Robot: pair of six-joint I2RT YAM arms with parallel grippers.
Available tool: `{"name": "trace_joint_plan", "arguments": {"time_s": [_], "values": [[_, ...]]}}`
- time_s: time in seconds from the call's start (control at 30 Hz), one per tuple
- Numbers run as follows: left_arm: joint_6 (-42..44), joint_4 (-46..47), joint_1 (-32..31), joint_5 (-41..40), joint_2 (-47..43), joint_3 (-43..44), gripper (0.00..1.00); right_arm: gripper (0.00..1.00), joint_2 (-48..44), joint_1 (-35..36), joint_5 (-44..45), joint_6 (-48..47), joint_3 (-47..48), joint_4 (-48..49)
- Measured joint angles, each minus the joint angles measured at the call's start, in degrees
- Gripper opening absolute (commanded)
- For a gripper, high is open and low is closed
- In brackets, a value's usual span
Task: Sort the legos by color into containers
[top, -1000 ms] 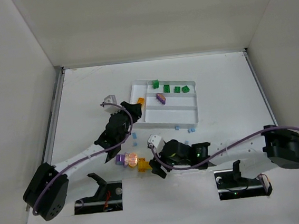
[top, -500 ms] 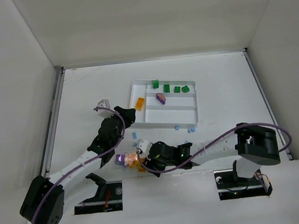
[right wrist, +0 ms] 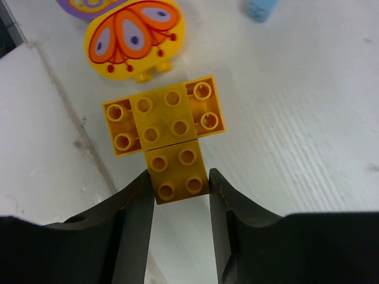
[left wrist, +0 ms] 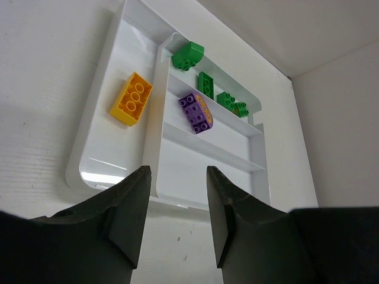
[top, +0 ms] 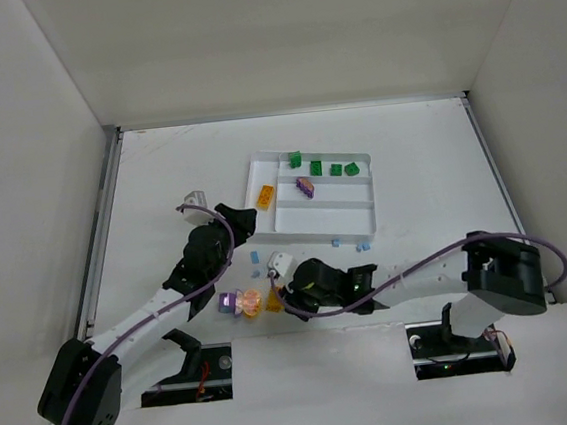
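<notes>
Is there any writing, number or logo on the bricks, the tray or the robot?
None can be read.
The round yellow piece bears a butterfly picture, no letters.
The purple brick in the white tray has an orange print, too small to make out.
The yellow bricks show bare studs.

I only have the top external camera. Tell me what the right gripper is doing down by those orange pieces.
Observer: The right gripper is shut on the stem of a T of two joined yellow bricks, one finger against each side.
Operator: Describe the round piece next to it.
Observer: The round yellow piece has an orange butterfly printed on it and lies just beyond the crossbar of the T.
Operator: Now check the left gripper.
Observer: The left gripper has its jaws apart with nothing between them, and it faces the white tray.
</notes>
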Motion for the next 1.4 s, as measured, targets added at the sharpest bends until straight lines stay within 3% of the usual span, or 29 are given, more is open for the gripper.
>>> {"name": "trace_joint_plan", "arguments": {"time_s": [0.2,0.37,0.5,0.8,0.9,1.07,1.4], "values": [[0.0,-0.5,-2.0,1.8,0.4,1.6,0.4,0.17,-13.5,-7.3,-0.7,6.7,-5.0,0.6],[0.2,-0.5,-5.0,2.6,1.4,4.2,0.47,0.17,-20.6,-17.3,-4.1,14.8,-9.2,4.3],[0.3,-0.5,-7.7,3.6,3.7,6.2,0.57,0.17,-22.3,-23.9,-7.3,19.8,-11.1,6.1],[0.2,0.0,-12.2,4.1,7.4,7.6,0.6,0.17,-21.0,-31.9,-18.3,29.9,-11.3,13.1],[0.2,0.8,-12.8,4.0,8.2,8.1,0.6,0.17,-20.0,-33.6,-20.9,32.1,-11.6,14.7],[0.0,1.3,-13.0,4.0,8.6,8.2,0.51,0.17,-18.9,-34.1,-21.0,32.5,-11.7,14.9],[-1.0,1.0,-14.7,3.9,10.0,8.5,0.49,0.17,-18.1,-33.3,-14.1,28.8,-10.7,12.4]]}}
